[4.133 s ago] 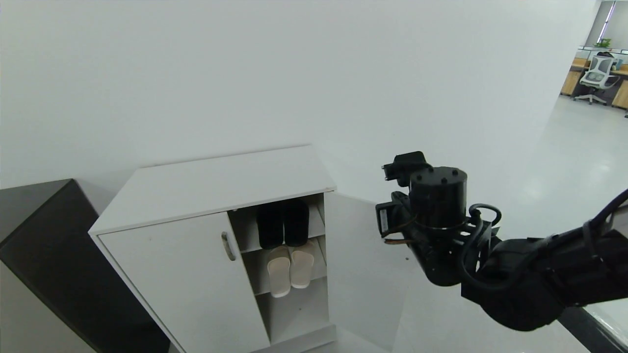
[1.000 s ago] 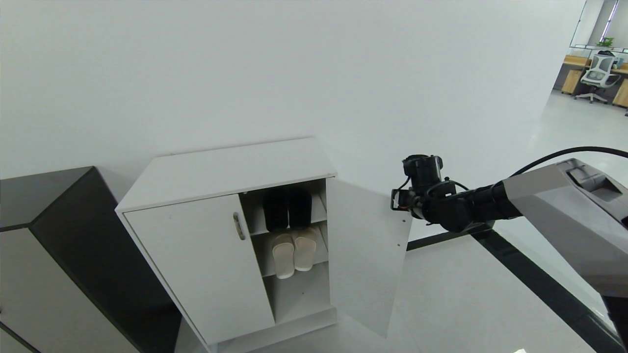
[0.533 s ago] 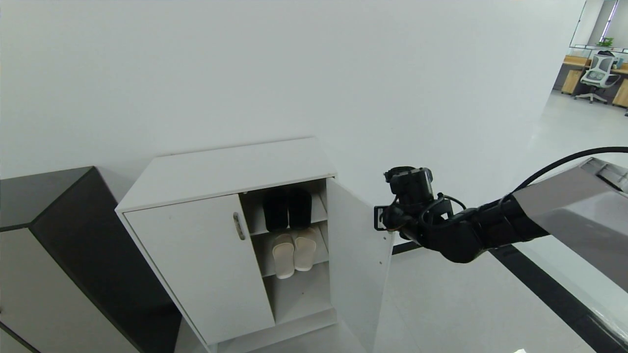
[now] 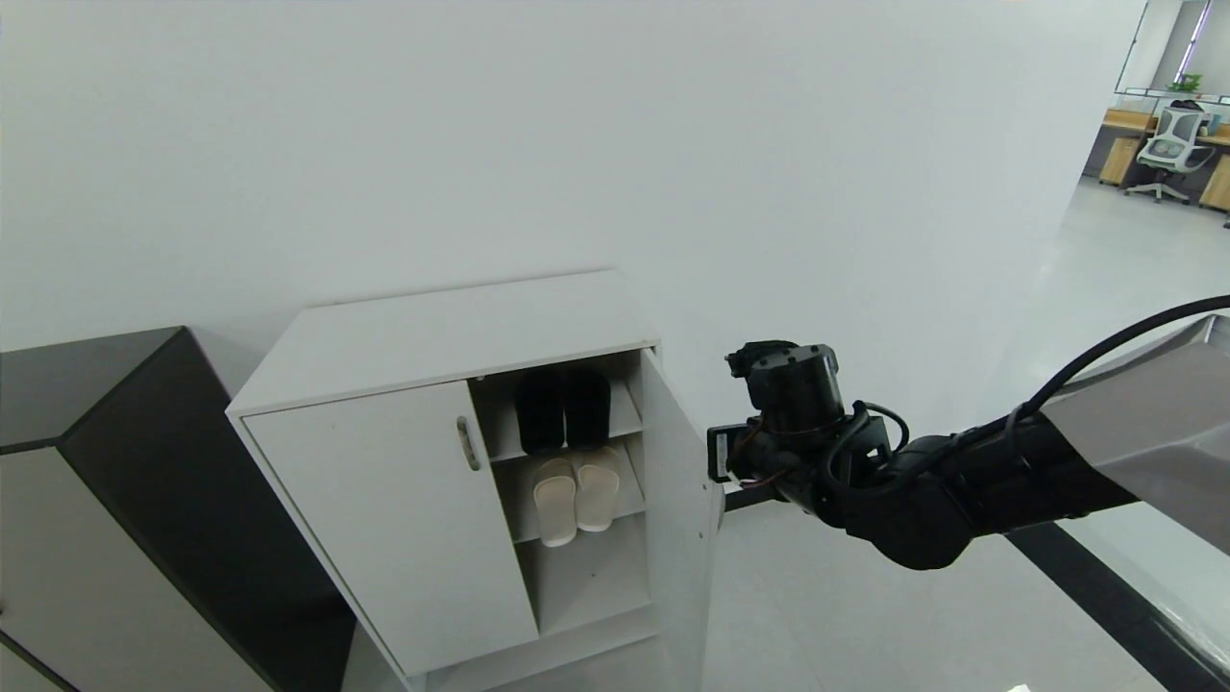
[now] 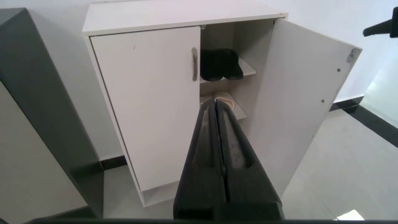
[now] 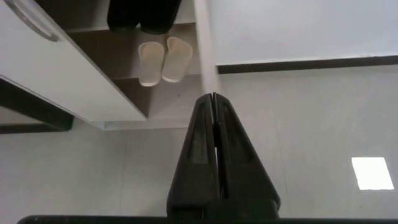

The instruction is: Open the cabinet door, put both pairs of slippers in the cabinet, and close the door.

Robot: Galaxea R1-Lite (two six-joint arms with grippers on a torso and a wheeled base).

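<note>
Just ahead of the right end effector (image 6: 213, 98), whose two slim black fingers are clenched flat together on nothing, stands the thin edge of the cabinet door (image 6: 205, 43). It is a smooth white panel, partly open. Beyond it, inside the boxy white cabinet (image 4: 442, 332), the black slippers (image 4: 562, 411) lie on the top shelf and the rounded cream slippers (image 4: 577, 495) on the shelf below. The left end effector (image 5: 215, 104), likewise clenched and empty, points toward the closed door (image 5: 149, 106) with its curved metal handle (image 5: 194, 63).
</note>
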